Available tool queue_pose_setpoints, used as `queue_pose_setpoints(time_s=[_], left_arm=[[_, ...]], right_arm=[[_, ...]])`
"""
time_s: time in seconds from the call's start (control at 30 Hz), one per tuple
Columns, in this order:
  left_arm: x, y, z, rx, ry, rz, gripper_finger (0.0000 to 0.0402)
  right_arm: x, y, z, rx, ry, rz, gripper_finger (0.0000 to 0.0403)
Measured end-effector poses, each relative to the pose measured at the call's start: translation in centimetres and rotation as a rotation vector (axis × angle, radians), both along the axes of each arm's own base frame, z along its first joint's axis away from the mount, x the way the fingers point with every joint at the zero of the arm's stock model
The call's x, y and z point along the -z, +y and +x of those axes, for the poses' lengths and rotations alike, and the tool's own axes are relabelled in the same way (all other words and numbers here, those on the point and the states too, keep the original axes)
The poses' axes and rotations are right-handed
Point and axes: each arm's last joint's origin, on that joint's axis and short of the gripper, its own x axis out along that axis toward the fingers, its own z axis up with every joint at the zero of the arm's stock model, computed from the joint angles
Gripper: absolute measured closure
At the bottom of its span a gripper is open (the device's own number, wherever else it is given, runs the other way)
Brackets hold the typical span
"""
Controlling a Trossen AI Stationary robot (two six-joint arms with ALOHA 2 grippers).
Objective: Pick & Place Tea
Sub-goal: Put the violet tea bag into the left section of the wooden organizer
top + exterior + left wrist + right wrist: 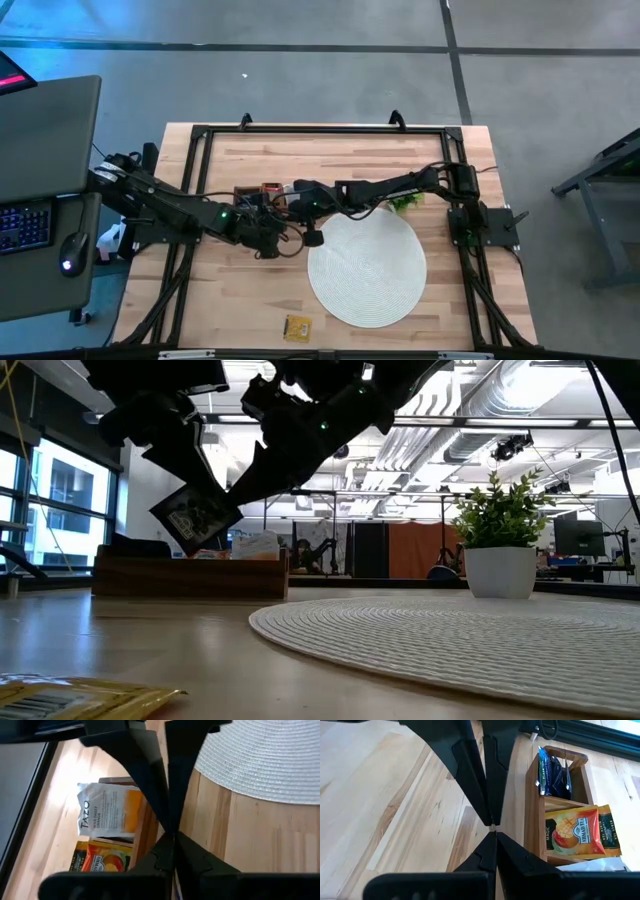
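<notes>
From above, the left gripper (270, 243) and the right gripper (288, 240) met nose to nose just off the left edge of the round white mat (366, 270), over the bare table (230, 295). The wooden tray (258, 192) lay a little beyond them, off the mat's far-left side. A small plant (404, 203) stood at the mat's far edge. One yellow tea packet (297, 327) lay flat on the wood just off the mat's near-left edge.

From table height, a black tea packet (195, 515) hung tilted in the air to the left of the mat, clear of the tabletop and in front of the tray. It was pinched at its top where the two dark claws came together.

In the left wrist view, the left claw's fingers were closed tight. Their tips touched the tips of the other arm's fingers, with the mat off to one side. On the other side a white-and-orange packet (107, 812) stood in the tray.

In the right wrist view, the right claw was likewise clamped fully together, tip to tip with the left one. Only a thin pale sliver showed at the joint, so the held packet appeared edge-on at most. In the tray beside it stood dark packets (555, 770) and an orange mango packet (577, 832), each in its own compartment.
</notes>
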Motion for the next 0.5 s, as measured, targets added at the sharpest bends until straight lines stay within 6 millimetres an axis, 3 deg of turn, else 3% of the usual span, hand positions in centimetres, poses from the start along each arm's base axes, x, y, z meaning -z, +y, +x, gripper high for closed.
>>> queue_pose_setpoints(time_s=[0.23, 0.5], left_arm=[[0.3, 0.5, -1.0, -0.143, 0.02, 0.001, 0.0399], [-2.5, 1.6, -5.4, -0.328, -0.096, 0.103, 0.0401]], right_arm=[[0.0, 0.5, 0.0, 0.007, 0.004, 0.003, 0.0384], [0.0, 0.5, -0.1, 0.087, 0.011, -0.019, 0.0302]])
